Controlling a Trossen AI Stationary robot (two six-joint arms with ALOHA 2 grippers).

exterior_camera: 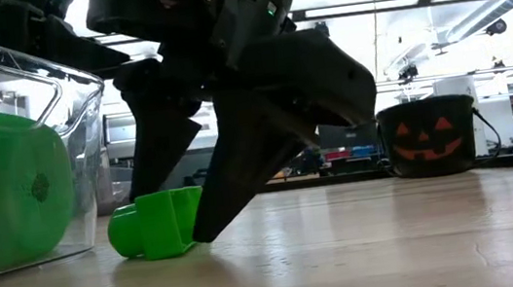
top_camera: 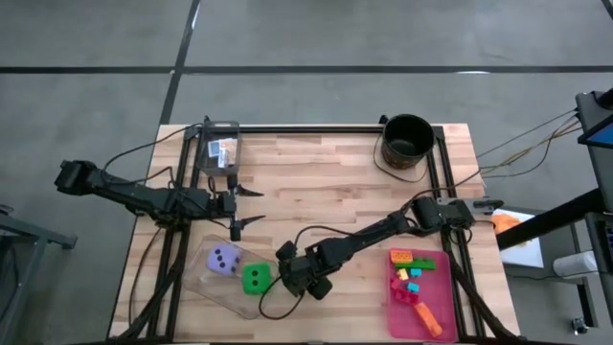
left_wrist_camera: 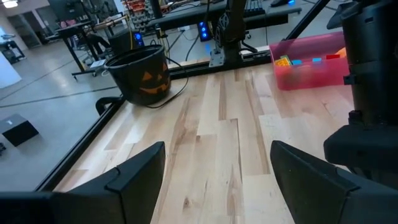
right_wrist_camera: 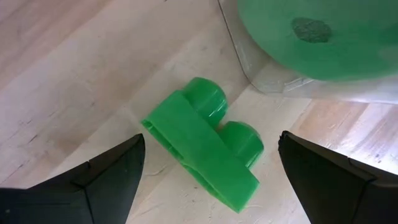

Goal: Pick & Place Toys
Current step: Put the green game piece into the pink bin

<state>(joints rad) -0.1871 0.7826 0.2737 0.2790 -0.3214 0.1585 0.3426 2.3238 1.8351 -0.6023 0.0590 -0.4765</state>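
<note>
Between the spread fingers of the right gripper (right_wrist_camera: pixel 208 171) lies a small green brick (right_wrist_camera: pixel 204 143) on the tabletop (right_wrist_camera: pixel 74 81), untouched by either finger, studs facing the clear container (right_wrist_camera: pixel 298 84) holding the green die (right_wrist_camera: pixel 323 31). Well apart, the left gripper (top_camera: pixel 247 206) hovers, fingers open, empty.
</note>
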